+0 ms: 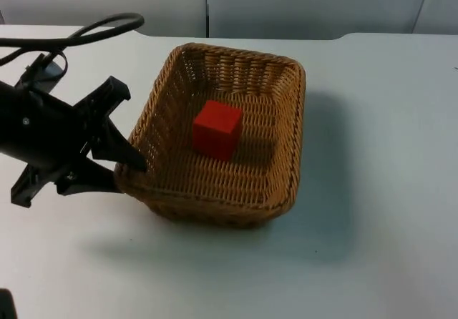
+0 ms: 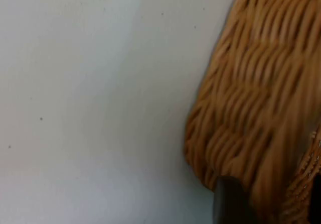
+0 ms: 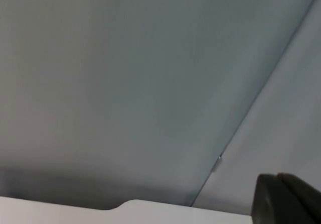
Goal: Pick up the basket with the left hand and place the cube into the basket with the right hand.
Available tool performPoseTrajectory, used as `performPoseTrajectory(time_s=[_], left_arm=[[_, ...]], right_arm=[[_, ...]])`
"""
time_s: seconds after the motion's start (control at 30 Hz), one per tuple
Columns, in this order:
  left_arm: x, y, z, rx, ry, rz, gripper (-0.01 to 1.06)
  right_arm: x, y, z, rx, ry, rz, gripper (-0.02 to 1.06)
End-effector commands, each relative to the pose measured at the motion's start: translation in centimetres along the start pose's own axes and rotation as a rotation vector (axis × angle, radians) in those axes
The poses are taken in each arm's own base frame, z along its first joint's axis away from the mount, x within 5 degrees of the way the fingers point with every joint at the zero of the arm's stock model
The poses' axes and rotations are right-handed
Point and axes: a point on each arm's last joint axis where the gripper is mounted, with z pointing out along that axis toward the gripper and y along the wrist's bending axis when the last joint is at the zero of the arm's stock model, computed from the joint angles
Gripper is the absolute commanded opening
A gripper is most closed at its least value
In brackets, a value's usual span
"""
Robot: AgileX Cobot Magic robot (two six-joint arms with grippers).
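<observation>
A brown wicker basket (image 1: 286,119) rests on the white table, casting a shadow below and to its right. A red cube (image 1: 217,128) rests on the basket's floor, near the middle. My left gripper (image 1: 132,169) is partly open around the basket's left rim, one finger inside the wall and one outside. In the left wrist view the woven basket wall (image 2: 261,98) looms close, with a black fingertip (image 2: 230,204) against it. My right gripper (image 3: 288,199) is raised and faces the grey partition wall, away from the basket.
White table top (image 1: 386,212) stretches right of and in front of the basket. The grey partition wall (image 1: 308,4) closes the far edge. A seam in the partition wall (image 3: 251,118) runs across the right wrist view.
</observation>
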Motion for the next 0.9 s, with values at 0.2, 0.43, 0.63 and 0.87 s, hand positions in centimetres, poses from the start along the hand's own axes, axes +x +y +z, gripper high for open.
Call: performPoseTrajectory(time_s=[0.2,0.43,0.63,0.87], left_arm=[[-1.1,-1.1,-0.3,0.032,-0.023,0.033,0.64],[-4.4,-6.1,-2.0,0.175,0.016,0.227,0.62],[-6.6,-7.0,-4.0,0.12,0.031,0.291,0.33],[-6.9,-6.1,-4.4,0.08,0.035,0.295,0.24]], right_arm=[[-0.4,-0.4,-0.3,0.009,-0.03,0.0,0.0],[-0.4,-0.4,-0.3,0.009,-0.03,0.0,0.0],[-0.4,-0.4,-0.3,0.009,-0.03,0.0,0.0],[-0.4,-0.4,-0.3,0.009,-0.032,0.0,0.0]])
